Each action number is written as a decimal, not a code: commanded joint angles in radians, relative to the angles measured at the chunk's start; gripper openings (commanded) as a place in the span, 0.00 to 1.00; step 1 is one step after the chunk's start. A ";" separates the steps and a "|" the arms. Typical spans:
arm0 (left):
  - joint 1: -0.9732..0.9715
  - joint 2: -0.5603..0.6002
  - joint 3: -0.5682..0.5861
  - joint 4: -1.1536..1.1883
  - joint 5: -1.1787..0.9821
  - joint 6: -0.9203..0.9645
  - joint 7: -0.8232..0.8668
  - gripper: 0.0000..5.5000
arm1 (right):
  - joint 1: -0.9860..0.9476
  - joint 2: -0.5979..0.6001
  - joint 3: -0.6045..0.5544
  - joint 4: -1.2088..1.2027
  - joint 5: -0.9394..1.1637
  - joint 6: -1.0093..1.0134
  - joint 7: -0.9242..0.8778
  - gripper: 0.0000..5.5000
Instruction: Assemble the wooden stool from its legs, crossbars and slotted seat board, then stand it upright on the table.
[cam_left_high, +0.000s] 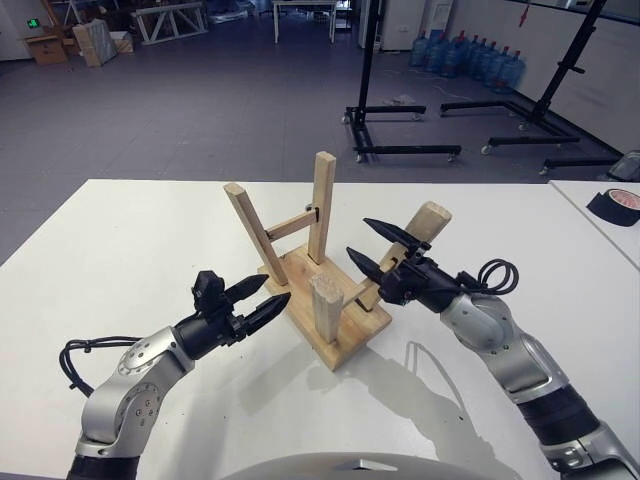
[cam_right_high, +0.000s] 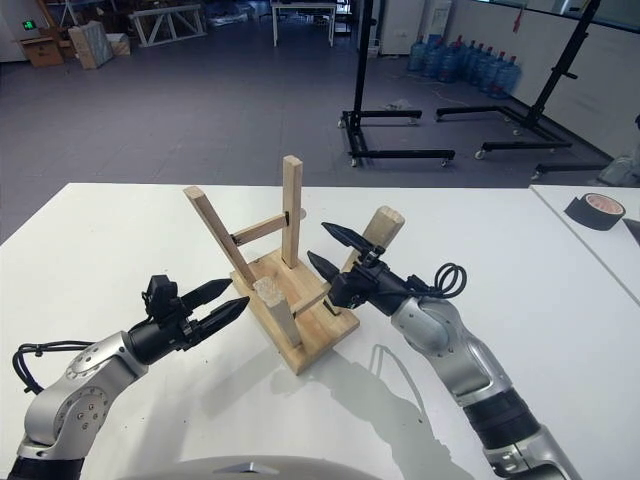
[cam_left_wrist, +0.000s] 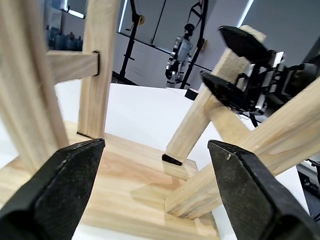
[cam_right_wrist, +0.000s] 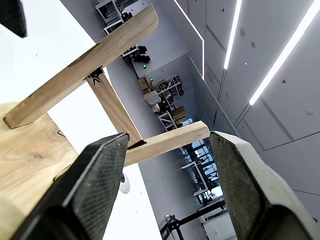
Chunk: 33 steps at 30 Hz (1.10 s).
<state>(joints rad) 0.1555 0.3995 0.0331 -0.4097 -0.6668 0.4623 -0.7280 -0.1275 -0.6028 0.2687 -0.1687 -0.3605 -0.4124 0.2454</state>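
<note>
Your table (cam_left_high: 130, 240) held the stool (cam_left_high: 318, 250) upside down at its middle, seat board (cam_left_high: 345, 335) flat, legs (cam_left_high: 323, 195) up. Your right gripper (cam_left_high: 357, 237) gaped beside the leaning leg (cam_left_high: 432, 215); your left gripper (cam_left_high: 279, 287) gaped just beside the board.

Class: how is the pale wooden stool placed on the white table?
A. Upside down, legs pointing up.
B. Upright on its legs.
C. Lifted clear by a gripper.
A: its flat pale wooden seat board lies on the white table, and the square wooden legs stick upward.
</note>
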 joint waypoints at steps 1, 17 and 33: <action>-0.011 0.012 -0.007 -0.060 0.008 -0.009 0.008 0.69 | 0.014 -0.008 -0.035 0.012 -0.027 0.082 0.041 0.55; -0.053 0.154 -0.031 -0.244 -0.061 0.017 -0.111 0.69 | -0.258 0.105 -0.404 -0.202 0.784 0.827 0.309 0.55; -0.091 0.157 -0.073 -0.306 -0.165 0.071 -0.063 0.69 | -0.182 0.085 -0.464 -0.151 1.010 1.027 0.367 0.55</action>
<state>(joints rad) 0.0588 0.5375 -0.0307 -0.6978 -0.8202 0.5155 -0.7840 -0.3204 -0.5233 -0.2098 -0.2927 0.6419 0.6003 0.6173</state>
